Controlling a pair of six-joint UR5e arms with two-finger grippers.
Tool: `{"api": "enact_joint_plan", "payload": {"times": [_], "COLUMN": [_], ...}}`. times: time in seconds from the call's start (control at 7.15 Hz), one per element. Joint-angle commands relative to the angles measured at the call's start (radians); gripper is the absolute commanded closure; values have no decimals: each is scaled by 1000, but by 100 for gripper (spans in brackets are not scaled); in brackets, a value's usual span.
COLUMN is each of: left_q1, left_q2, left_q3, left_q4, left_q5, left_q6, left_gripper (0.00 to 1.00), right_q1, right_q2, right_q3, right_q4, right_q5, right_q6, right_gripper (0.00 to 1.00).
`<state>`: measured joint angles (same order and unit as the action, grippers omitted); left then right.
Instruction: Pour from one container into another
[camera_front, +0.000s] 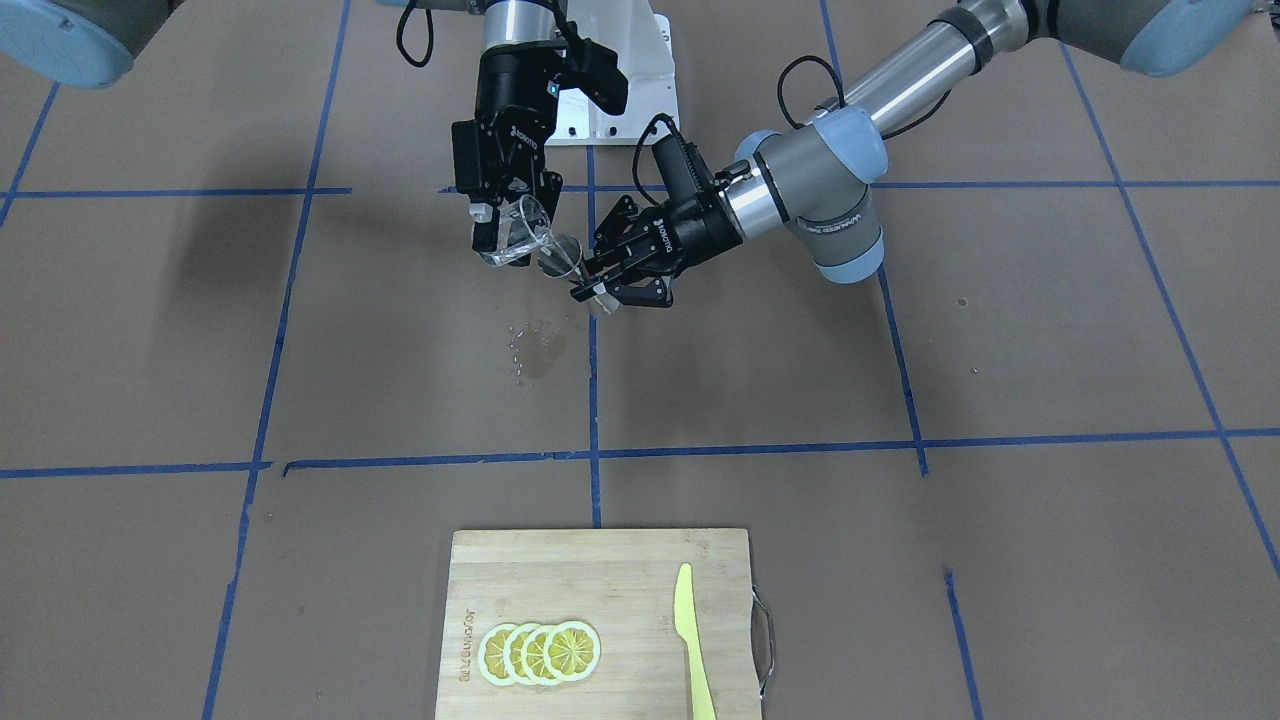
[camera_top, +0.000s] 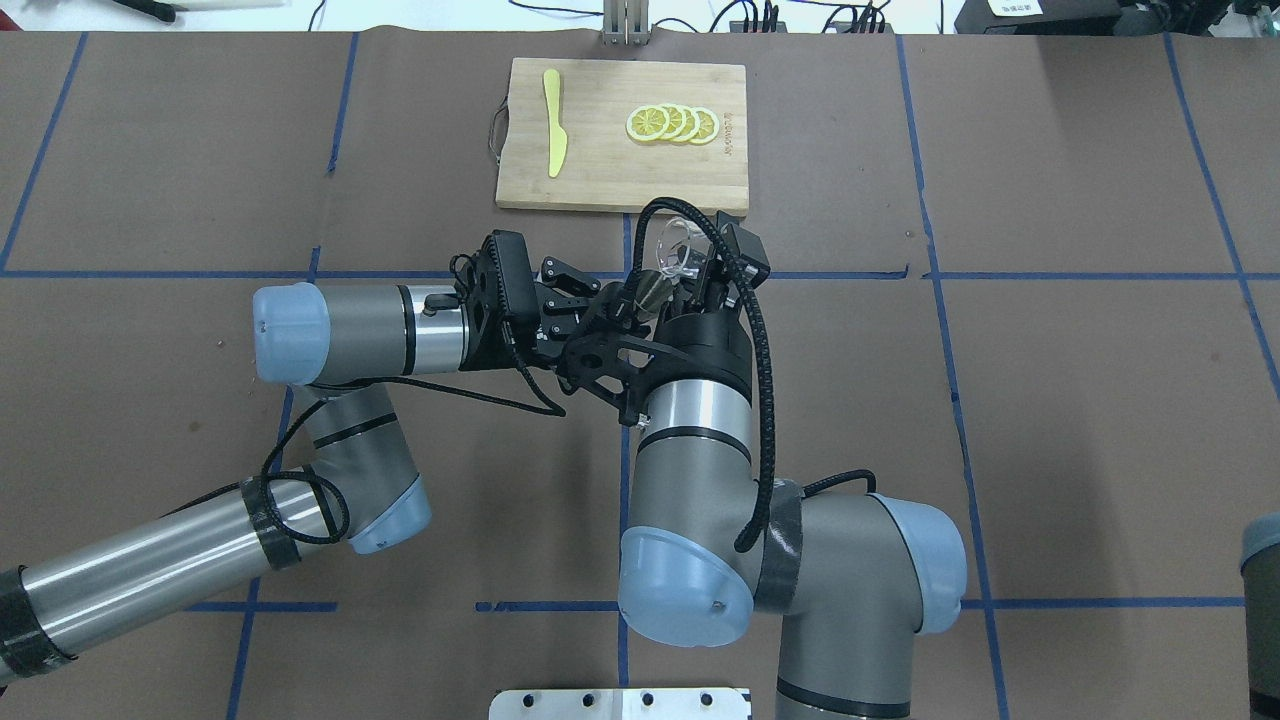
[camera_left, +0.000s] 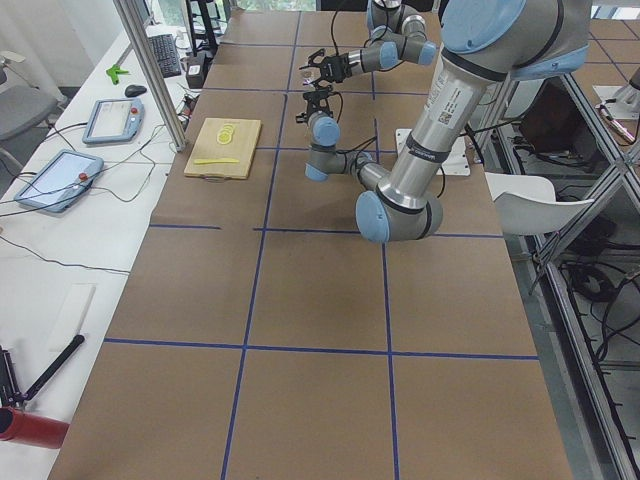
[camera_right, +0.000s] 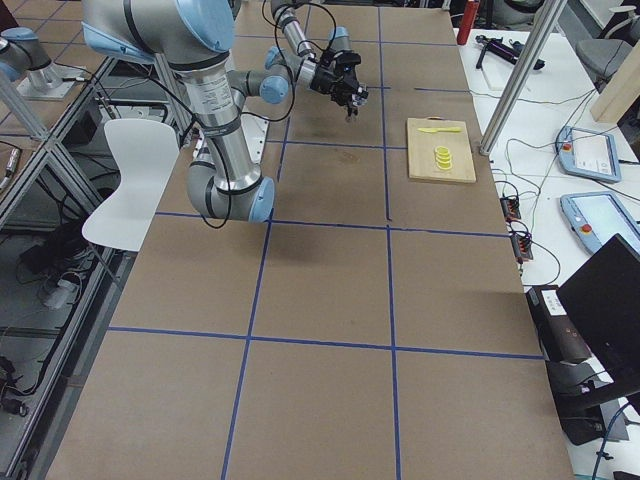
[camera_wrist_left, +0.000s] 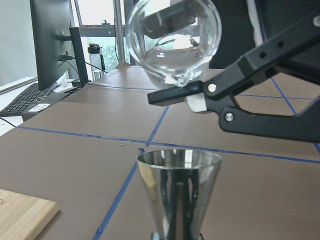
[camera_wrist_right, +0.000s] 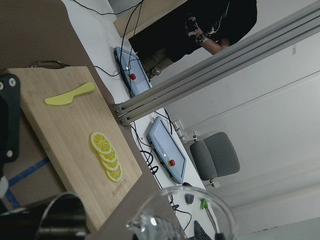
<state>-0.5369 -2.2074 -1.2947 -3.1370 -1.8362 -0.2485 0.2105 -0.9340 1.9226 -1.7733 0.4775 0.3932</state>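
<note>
Table (camera_front: 1000, 330) spill (camera_front: 537, 350) faint, jigger (camera_wrist_left: 179, 192) btm cropped

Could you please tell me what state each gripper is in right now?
Left gripper: closed on the metal jigger.
Right gripper: closed on the glass pitcher, tilted.

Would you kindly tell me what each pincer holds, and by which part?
The left pincer holds the metal jigger by its narrow middle; the right pincer holds the glass pitcher by its side wall.
</note>
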Motion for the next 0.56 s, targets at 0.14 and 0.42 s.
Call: {"api": "enact_joint_plan", "payload": {"times": [0.14,0.42], "left_q1": [0,0], "left_q2": [0,-1], "left_q3": [-1,-2], "left_q4": [0,0], "left_q5": [0,0], "left_q6": [0,0], "left_gripper": [100,100], "right_q1": [-8,-8], "right_q2": [15,20], "right_q3": [-19,-27], "right_q4": [-38,-44], "right_q5": [-22,-37], "right_q6": [-19,-57], "right_gripper": [100,100]}}
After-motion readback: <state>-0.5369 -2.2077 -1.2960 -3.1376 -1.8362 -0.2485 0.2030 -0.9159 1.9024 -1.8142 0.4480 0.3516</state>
